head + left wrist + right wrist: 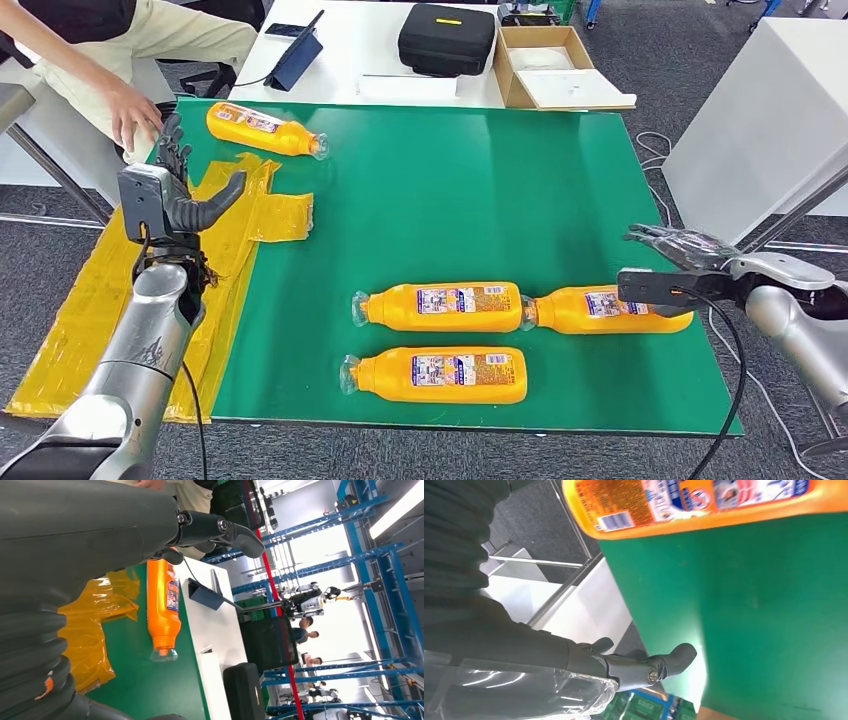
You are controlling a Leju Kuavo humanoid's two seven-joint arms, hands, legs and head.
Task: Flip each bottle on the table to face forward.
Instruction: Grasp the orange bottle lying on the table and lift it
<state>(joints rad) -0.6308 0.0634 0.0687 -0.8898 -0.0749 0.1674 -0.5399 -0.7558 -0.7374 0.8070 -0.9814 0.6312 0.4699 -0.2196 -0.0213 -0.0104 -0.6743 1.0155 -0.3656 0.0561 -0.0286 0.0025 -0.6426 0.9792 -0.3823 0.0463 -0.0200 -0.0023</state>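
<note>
Fingers [172, 150] spread beside person's hand [132, 112], far bottle [265, 130].

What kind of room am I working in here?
Probably a robotics lab or test workshop: blue steel racking rises behind, another robot stands among people, and an equipment case sits on a white table.

On the green table [560, 190] lie four orange bottles: one [264, 130] at its far left corner, and three near its front edge, two [445, 306] [610, 309] in a row, one [440, 375] closer.
</note>
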